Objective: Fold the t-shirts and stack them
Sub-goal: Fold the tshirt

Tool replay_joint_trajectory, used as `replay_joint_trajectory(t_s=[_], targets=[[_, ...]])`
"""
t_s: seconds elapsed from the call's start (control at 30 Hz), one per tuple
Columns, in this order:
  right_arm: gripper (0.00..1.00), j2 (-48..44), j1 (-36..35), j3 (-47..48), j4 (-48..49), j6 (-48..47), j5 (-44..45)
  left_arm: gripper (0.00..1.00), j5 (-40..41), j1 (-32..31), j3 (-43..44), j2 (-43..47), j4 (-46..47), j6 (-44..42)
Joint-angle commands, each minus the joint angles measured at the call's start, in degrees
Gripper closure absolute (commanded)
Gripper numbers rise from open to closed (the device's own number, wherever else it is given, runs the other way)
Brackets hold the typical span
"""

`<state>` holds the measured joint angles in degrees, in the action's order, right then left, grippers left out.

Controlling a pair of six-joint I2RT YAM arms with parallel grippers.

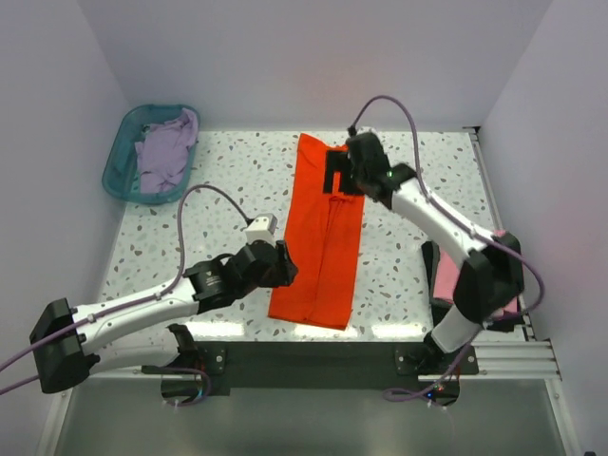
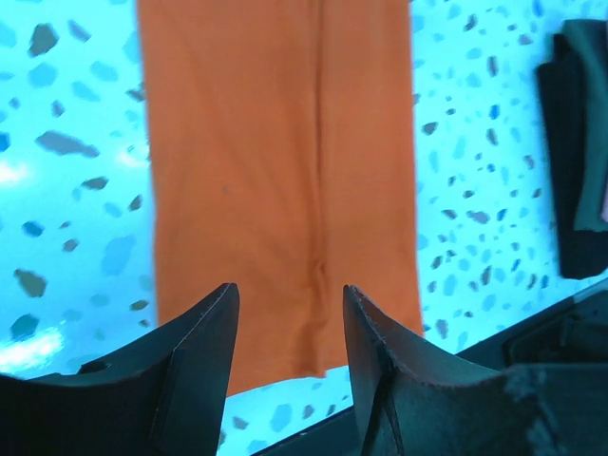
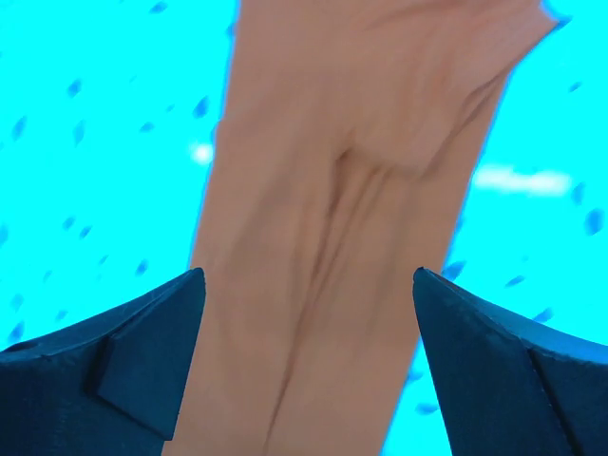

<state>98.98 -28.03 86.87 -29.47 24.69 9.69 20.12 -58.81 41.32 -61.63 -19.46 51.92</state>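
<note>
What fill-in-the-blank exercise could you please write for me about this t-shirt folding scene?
The lavender t-shirt lies in the teal ____.
The pink t-shirt lies on the robot's ____ side.
The right gripper hangs over the ____ end of the orange-red t-shirt.
The fingers of the left gripper stand ____.
Missing: basket; right; far; open.

Teal basket point(image 1: 119, 157) far-left on speckled table point(image 1: 237, 171) — dark bundle point(image 2: 570, 171), maybe cloth, right.

No text, label or number is readable (any view).
</note>
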Motion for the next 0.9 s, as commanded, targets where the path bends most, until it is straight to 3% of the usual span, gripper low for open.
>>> replay_joint_trajectory(t_s=[0.0,0.1,0.2,0.3,0.63,0.87], targets=[[0.08,-10.1,-11.05,-18.15,2.41,12.03,0.06,0.48,-1.48,0.89,-5.45,3.0,-4.79,1.87],[0.11,-20.79,-16.42,-28.39,0.57,16.61,1.11,0.48,-3.59,0.97,-7.65,4.76,-4.97,1.6],[0.22,-30.64,-17.32,-44.36,-0.84,21.97,-2.12,0.48,-6.75,0.97,-11.78,6.34,-2.61,1.95],[0.27,-37.08,-17.58,-52.12,-3.12,25.49,-7.05,0.48,-8.86,0.97,-16.17,6.61,-2.07,3.44],[0.32,-45.89,-17.76,-63.22,2.21,36.29,-11.97,0.49,-11.95,0.89,-22.6,5.64,3.73,6.17],[0.37,-46.25,-19.34,-69.2,8.38,43.25,-15.4,0.5,-10.98,0.89,-22.95,5.82,3.38,7.23]])
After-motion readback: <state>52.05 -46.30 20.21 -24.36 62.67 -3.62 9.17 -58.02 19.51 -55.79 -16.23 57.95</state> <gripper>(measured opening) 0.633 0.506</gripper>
